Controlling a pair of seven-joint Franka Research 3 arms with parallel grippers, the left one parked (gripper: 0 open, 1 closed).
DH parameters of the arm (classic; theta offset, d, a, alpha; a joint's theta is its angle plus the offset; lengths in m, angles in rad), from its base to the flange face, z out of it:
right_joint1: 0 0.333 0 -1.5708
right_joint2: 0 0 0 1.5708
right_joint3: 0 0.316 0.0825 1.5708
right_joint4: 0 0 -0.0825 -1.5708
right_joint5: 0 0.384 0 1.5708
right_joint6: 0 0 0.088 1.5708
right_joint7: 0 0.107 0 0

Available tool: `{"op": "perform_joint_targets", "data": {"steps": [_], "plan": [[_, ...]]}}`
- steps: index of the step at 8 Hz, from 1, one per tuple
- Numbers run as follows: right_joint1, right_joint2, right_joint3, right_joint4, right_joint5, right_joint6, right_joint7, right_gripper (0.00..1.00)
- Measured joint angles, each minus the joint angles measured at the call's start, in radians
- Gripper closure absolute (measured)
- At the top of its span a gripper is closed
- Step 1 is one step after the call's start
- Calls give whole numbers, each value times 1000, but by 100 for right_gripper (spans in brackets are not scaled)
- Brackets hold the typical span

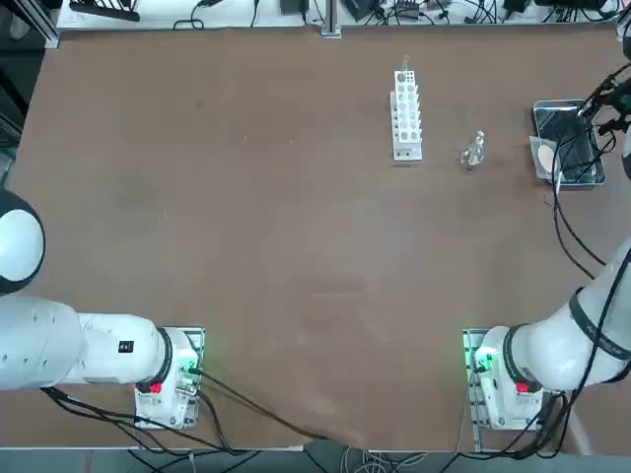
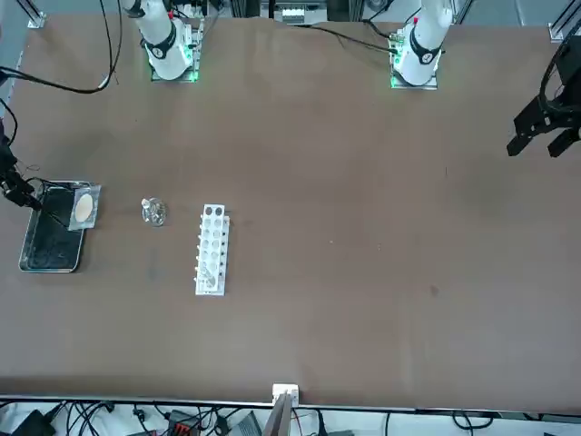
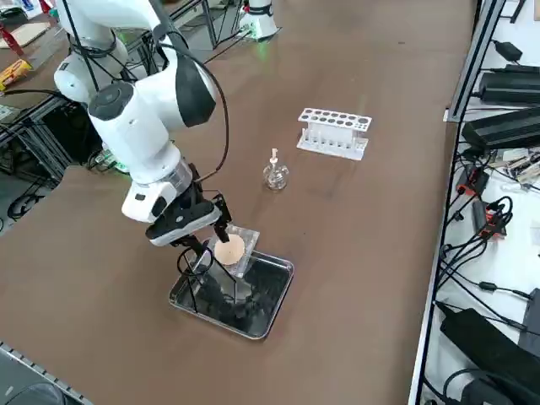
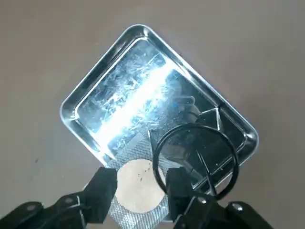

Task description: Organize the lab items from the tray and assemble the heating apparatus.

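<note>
The silver tray sits at the table's far right. In it stands the black wire tripod, its ring uppermost. The grey mesh with its tan centre lies over the tray's rim on the burner side. The clear glass burner stands on the table between tray and rack. My right gripper hangs low over the tray's mesh end. It is open, fingers apart. The ring's near edge lies between them, close to one finger.
A white test-tube rack stands left of the burner, seen from above. Cables and equipment lie along the table's far edge. The table edge runs close beside the tray.
</note>
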Motion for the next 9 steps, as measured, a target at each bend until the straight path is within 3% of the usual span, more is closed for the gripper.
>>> {"op": "perform_joint_targets", "data": {"steps": [9], "plan": [[-38,72,1,11,126,9,-15,36]]}}
